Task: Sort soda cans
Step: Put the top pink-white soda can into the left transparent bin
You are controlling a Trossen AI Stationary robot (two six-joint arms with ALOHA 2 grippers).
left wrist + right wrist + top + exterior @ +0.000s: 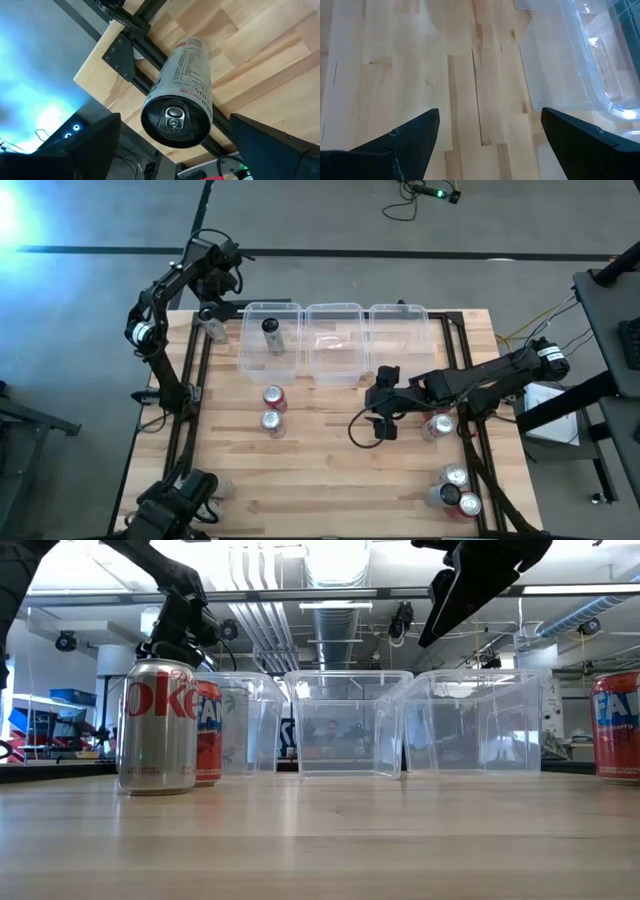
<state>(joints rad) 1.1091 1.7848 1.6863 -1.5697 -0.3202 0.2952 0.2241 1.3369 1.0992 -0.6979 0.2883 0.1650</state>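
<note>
The left gripper [170, 150] hangs open over the table's far left corner, its fingers [85, 150] spread wide on either side of a silver can [182, 95] directly below, not touching it. The can stands upright by the table's edge, just left of the left bin [270, 340], its top facing the gripper. The right gripper [375, 420] hovers open and empty above the table [420, 65], near the middle bin [335, 345].

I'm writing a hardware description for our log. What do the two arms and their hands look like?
Both arms are dark, jointed and slim. The left arm has a white ring at one joint; the right arm has one at its elbow. The left hand and the right hand each have two broad matte black fingers.
</note>
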